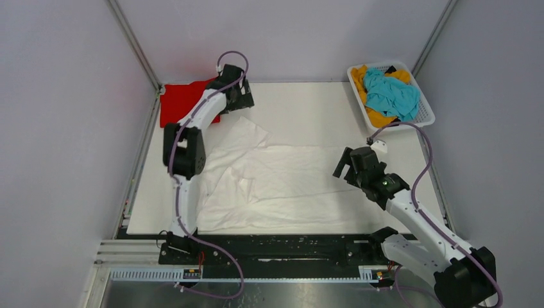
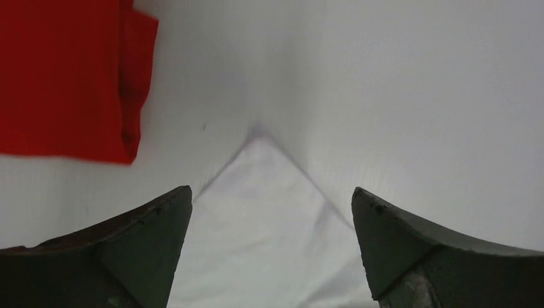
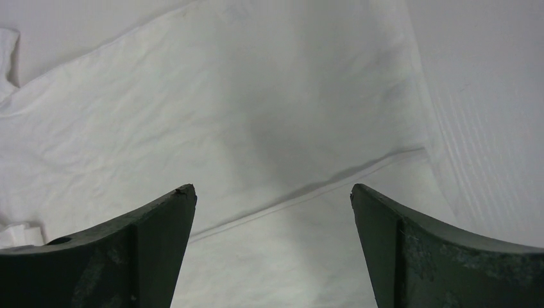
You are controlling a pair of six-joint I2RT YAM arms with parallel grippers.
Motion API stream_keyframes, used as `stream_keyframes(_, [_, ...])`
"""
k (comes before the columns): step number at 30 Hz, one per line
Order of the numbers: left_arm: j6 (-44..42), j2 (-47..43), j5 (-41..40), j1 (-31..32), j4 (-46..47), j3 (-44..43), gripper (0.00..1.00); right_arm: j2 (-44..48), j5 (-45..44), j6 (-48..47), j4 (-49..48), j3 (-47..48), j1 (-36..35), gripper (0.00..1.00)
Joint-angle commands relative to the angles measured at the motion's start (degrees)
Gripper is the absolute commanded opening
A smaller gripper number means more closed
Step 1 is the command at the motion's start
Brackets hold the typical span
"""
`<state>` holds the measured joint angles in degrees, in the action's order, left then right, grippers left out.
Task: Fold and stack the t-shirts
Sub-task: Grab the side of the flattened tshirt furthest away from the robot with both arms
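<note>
— Two grippers to enter. Condition of each?
— Item 1, left gripper point(image 2: 271, 190): jaws spread wide, nothing between them. It is poised above a pointed corner of the white t-shirt point(image 1: 289, 179), at the garment's far left end. Item 2, right gripper point(image 3: 272, 187): jaws likewise spread, nothing held. It sits over the right-hand edge of the same shirt, where a hem seam runs across beneath it. Neither gripper touches the cloth.
— White shirt, placement?
— Spread across the middle of the table point(image 1: 308, 106). Mostly flat and creased, with some cloth turned over on its left part.
— Remaining shirts?
— Item 3, red t-shirt point(image 1: 179, 102): folded flat at the far left corner of the table, partly hidden by the left arm. It is near the white corner but apart from it.
— And the rest?
— Item 4, teal t-shirt point(image 1: 391, 93): crumpled in the basket point(image 1: 425, 114) at the far right, lying on top of item 5. Item 5, orange-yellow t-shirt point(image 1: 380, 119): crumpled in the same basket, showing around the teal one
</note>
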<state>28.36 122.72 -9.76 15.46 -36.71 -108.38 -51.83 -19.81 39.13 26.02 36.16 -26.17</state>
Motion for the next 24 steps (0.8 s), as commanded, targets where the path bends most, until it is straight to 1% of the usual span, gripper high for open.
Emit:
stream_keyframes(1, [-6.7, 13.5, -2.0, -0.6, -10.9, -22.5, 0.94, -2.7, -0.8, -0.8, -3.4, 1.0, 2.2, 1.00])
stream_keyframes(3, [-7.6, 17.3, -1.1, -1.1, -10.6, -26.2, 0.94, -4.0, 0.9, -0.8, -4.2, 1.0, 2.8, 0.99])
stream_keyframes(6, [-7.4, 19.2, 2.5, -1.8, -6.7, -25.3, 0.94, -6.5, 3.4, -1.1, -4.5, 1.4, 3.8, 0.99])
stream_keyframes(8, [-7.3, 20.1, 3.5, -1.8, -4.6, -24.7, 0.94, -7.8, 4.5, -1.4, -4.5, 1.8, 4.1, 1.00])
stream_keyframes(9, [-7.3, 20.8, 4.2, -1.8, -4.2, -24.8, 0.93, -8.2, 5.1, -1.5, -4.4, 1.9, 4.3, 1.00])
stream_keyframes(11, [-6.7, 22.3, 5.0, -1.8, -4.1, -24.9, 0.88, -8.5, 5.5, -1.6, -4.3, 1.8, 4.5, 1.00])
stream_keyframes(12, [-6.7, 22.9, 5.6, -1.8, -4.5, -24.9, 0.83, -8.5, 5.5, -1.6, -4.3, 1.6, 4.7, 1.00])
stream_keyframes(19, [-7.2, 23.3, 4.3, -1.4, -9.1, -22.9, 0.61, -6.4, 3.8, -2.1, -4.3, 0.7, 5.6, 0.99])
stream_keyframes(21, [-8.0, 23.2, 4.4, -1.3, -10.1, -22.8, 0.46, -5.8, 3.3, -2.5, -4.4, 0.7, 5.9, 1.00])
stream_keyframes(23, [-8.8, 23.1, 3.9, -1.0, -11.1, -22.7, 0.27, -5.5, 2.1, -2.5, -4.4, 0.7, 6.2, 1.00])
stream_keyframes(24, [-9.2, 23.0, 3.9, -0.8, -11.5, -22.5, 0.19, -5.6, 1.2, -2.2, -4.5, 1.0, 6.5, 1.00])
